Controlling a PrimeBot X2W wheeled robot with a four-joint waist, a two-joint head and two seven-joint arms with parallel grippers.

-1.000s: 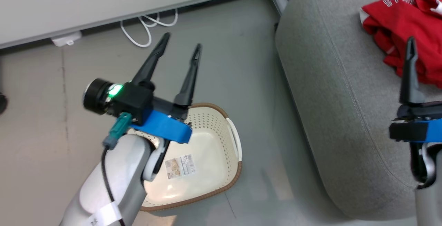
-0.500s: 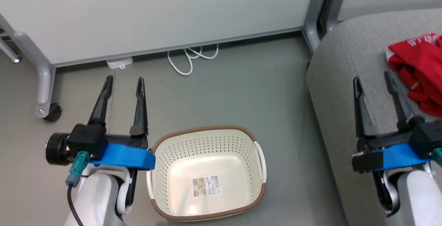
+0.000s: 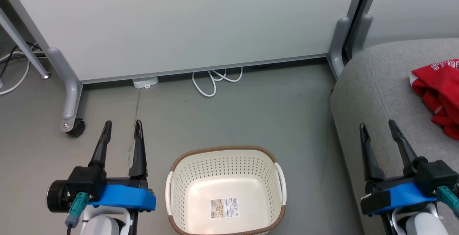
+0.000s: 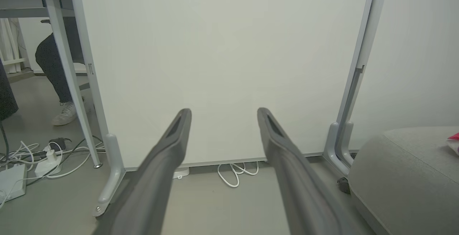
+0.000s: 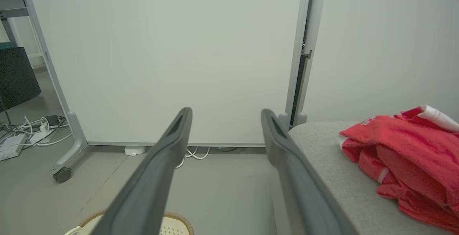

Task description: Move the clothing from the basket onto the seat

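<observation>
The cream basket [image 3: 222, 149] stands on the floor at the bottom centre, holding just its paper label [image 3: 225, 207]; its rim also peeks in low in the right wrist view [image 5: 175, 214]. Red clothing [image 3: 439, 95] lies bunched on the grey seat [image 3: 376, 95] at the right edge, seen closer as clothing [image 5: 405, 149] on the seat [image 5: 333, 177]. My left gripper [image 3: 122, 125] hangs open over bare floor left of the basket, and the left gripper [image 4: 224, 111] holds nothing. My right gripper [image 3: 377, 124] is open above the seat's near edge, left of the clothing; nothing sits in the right gripper [image 5: 226, 110].
A white partition panel [image 3: 186, 23] on castor legs [image 3: 71, 120] closes off the far side. A coiled white cable [image 3: 215, 80] and an adapter [image 3: 145, 83] lie at its foot. A person's leg and shoe [image 4: 64, 109] and floor cables [image 4: 21, 163] show beyond the panel.
The head view has swung, so the whole picture shifted. My left gripper came off from over the basket to its left side, and both arms now sit level at the lower corners.
</observation>
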